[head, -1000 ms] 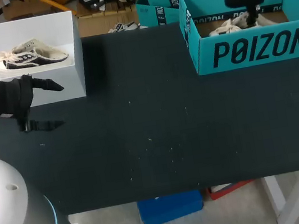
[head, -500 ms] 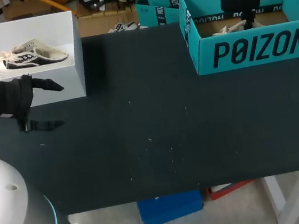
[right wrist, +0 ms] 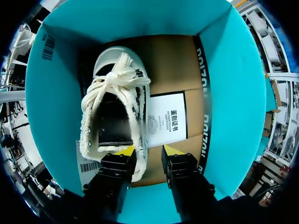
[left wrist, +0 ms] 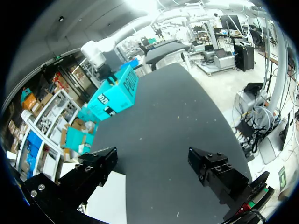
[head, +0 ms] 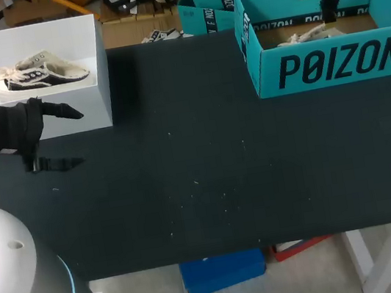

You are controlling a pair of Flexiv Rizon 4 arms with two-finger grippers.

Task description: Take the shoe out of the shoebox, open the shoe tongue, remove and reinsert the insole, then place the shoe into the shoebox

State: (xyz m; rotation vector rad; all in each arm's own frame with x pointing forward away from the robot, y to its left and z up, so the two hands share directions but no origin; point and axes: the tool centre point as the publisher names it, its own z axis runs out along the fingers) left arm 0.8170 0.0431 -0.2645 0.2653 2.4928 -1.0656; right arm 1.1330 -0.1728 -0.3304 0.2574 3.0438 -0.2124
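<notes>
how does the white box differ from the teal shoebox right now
The white box is plain; the teal shoebox carries dark lettering. The right gripper hangs over the teal shoebox's shoe; the left gripper sits outside the white box, beside it. Each box holds one pale shoe.

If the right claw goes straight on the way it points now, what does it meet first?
Probably the shoe: one finger of the right claw lines up with its heel-end rim, the other with the white card on the floor of the shoebox. Depth is unclear.
</notes>
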